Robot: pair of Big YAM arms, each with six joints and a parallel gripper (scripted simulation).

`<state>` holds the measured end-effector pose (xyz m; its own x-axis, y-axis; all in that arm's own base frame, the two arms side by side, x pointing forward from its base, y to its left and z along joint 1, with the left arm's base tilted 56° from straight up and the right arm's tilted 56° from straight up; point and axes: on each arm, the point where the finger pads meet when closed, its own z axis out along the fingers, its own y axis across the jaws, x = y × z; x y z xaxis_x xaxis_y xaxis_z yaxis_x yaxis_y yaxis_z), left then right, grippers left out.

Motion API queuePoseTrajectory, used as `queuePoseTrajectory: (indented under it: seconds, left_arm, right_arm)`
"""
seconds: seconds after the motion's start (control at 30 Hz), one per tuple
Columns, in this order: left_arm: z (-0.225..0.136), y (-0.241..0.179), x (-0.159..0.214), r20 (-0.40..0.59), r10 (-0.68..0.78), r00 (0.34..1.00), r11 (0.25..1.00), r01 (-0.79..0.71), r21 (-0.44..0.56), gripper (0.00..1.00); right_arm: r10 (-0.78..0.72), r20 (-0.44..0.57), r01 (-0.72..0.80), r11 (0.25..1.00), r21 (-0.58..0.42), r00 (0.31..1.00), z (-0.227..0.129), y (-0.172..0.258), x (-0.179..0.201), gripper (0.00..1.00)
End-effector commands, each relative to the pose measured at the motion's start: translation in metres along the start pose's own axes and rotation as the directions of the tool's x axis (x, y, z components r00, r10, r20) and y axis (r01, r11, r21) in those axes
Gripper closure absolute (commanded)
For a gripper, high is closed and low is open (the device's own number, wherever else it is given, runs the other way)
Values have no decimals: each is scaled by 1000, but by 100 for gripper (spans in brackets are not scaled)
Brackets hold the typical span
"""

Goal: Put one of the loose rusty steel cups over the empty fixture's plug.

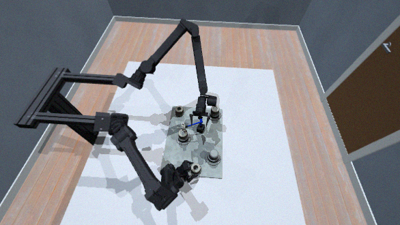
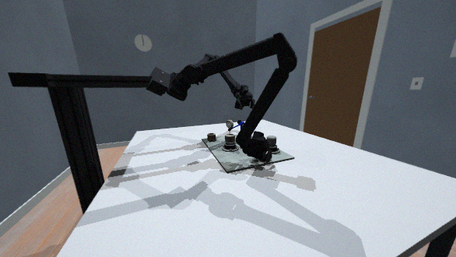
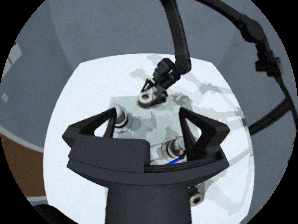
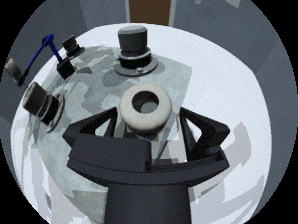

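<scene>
One loose cup point(image 1: 195, 170) point(image 3: 145, 103) point(image 4: 130, 117) stands near the middle of one edge of the plate point(image 1: 218, 173), its round opening up. The right gripper point(image 1: 190, 170) point(image 4: 149, 113) is open, its fingers low on either side of this cup. A second loose cup point(image 1: 179, 111) point(image 2: 211, 137) point(image 3: 198, 199) stands at a corner. A fixture point(image 1: 213, 156) point(image 2: 271, 141) point(image 4: 132, 44) has a smooth grey top that looks like a bare plug. Capped fixtures point(image 1: 183, 135) point(image 1: 215, 112) point(image 4: 42, 104) stand elsewhere on the plate. The left gripper point(image 1: 198, 121) point(image 3: 149, 113) is open and empty, high above the plate.
A dial gauge on a blue arm point(image 1: 194, 123) point(image 4: 35, 54) reaches from a black base point(image 1: 201, 128) point(image 4: 65, 68) to beside the middle capped fixture, below the left gripper. The left forearm point(image 1: 200, 65) reaches in near the other capped fixture.
</scene>
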<state>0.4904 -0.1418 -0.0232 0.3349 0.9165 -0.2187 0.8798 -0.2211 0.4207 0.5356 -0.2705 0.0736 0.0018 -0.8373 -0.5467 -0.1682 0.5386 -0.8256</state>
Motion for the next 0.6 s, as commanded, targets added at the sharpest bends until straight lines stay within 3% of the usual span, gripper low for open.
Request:
queuePoseTrajectory:
  seconds: [0.0,0.13,0.2,0.33,0.5,0.57]
  left_arm:
    - [-1,10,-4,5,-1,1000,1000,1,-19,0]
    - [-1,10,-4,5,1,1000,1000,-1,-19,0]
    - [-1,10,-4,5,1,1000,1000,-1,-19,0]
    - [-1,10,-4,5,1,1000,1000,-1,-19,0]
    - [-1,10,-4,5,1,1000,1000,-1,-19,0]
    - [-1,10,-4,5,1,1000,1000,-1,-19,0]
  right_arm:
    - [23,16,-23,1000,-21,1000,12,11,-9,1]
    - [21,17,-21,1000,-20,1000,18,10,-9,1]
    - [16,20,-16,1000,-14,1000,15,6,-11,18]
    - [18,11,-18,1000,-8,1000,10,4,-7,21]
    - [18,4,-18,1000,-1,1000,6,0,-3,35]
    - [12,13,-12,1000,-1,1000,5,-1,-15,58]
